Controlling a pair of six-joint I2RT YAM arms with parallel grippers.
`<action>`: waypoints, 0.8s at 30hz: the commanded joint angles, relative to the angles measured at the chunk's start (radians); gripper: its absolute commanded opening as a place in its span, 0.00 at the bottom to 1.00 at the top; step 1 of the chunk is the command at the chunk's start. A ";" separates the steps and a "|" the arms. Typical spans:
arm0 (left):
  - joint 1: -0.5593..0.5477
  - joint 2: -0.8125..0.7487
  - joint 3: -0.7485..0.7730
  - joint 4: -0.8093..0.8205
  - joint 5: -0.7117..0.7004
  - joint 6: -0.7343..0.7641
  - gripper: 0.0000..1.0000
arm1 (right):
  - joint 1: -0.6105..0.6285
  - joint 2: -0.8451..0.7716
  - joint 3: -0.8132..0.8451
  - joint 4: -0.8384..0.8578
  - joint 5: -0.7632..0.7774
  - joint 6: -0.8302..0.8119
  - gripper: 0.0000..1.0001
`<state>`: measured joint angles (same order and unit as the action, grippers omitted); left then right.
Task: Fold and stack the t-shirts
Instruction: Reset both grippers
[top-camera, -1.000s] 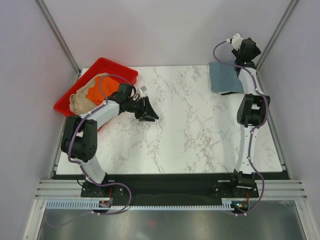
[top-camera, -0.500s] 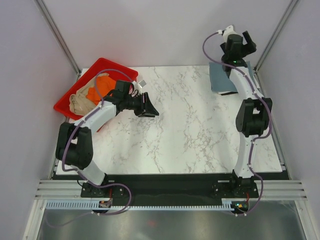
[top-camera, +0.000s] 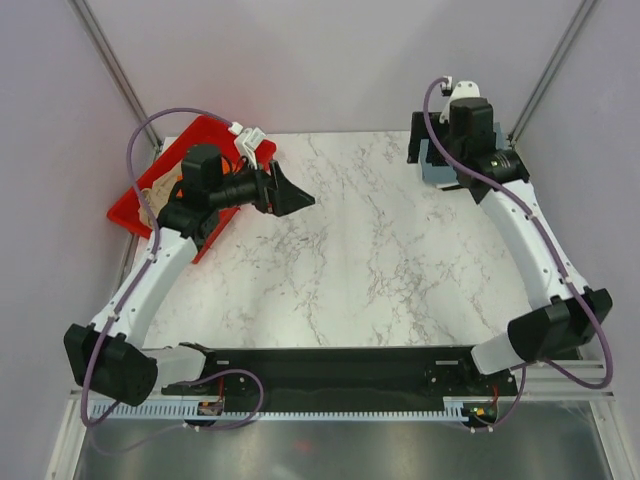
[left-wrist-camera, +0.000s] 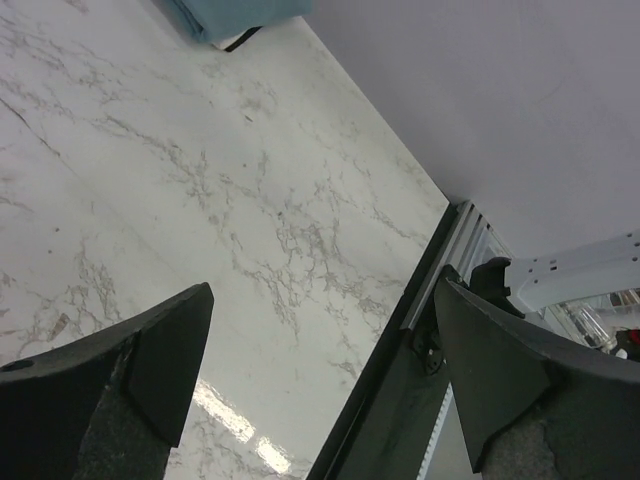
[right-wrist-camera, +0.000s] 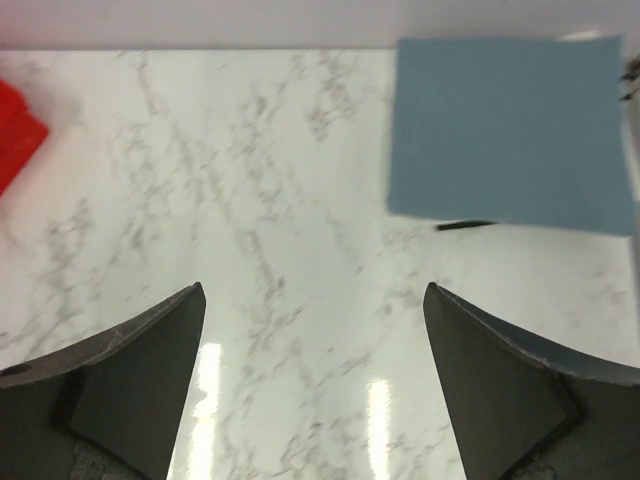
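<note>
"While both arms hung over the table (top-camera: 380, 260), what did your jaws have hold of?"

"Nothing. My left jaws stood spread wide with only marble showing between them, and my right jaws were spread just as wide, equally bare. Neither pair touched cloth."

"And the clothes you were meant to fold?"

"One was done. The slate blue-grey t-shirt (right-wrist-camera: 510, 140) lay folded into a neat rectangle at the upper right of the overhead frame, flat on the table near its far corner. My right jaws hovered near it, and the shirt showed just beyond them in the upper right of that wrist's frame. The tan-beige t-shirt (top-camera: 150, 197) lay crumpled in the red tray (top-camera: 120, 208) at the upper left, not yet folded. My left arm (top-camera: 150, 275) hid most of whatever else was in there. My left jaws pointed out over bare table, away from the tray."

"So what worried you?"

"Two things, as I judged it. Reaching into the tray, I could have pinched two bunched shirts at once, or only a loose fold, so the cloth would have slipped free or dragged its neighbour out. A jaw tip or the looping cable (top-camera: 180, 109) could also have caught the tray's rim and shoved the tray toward the table's edge. On the right, a low sweep so close to the folded shirt could have snagged its edge and undone the fold, leaving the stack a crooked base."
</note>
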<state>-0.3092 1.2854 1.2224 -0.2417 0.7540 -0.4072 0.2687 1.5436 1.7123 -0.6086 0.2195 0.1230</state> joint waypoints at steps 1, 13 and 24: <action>0.002 -0.095 -0.087 0.019 -0.025 0.021 1.00 | 0.007 -0.138 -0.178 -0.086 -0.218 0.216 0.98; 0.004 -0.475 -0.385 0.018 -0.056 -0.007 1.00 | 0.009 -0.626 -0.614 -0.030 -0.304 0.331 0.98; 0.004 -0.615 -0.446 0.019 -0.105 -0.061 1.00 | 0.007 -0.748 -0.663 -0.049 -0.265 0.329 0.98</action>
<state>-0.3092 0.6979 0.7761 -0.2508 0.6590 -0.4301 0.2775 0.8043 1.0412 -0.6743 -0.0471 0.4355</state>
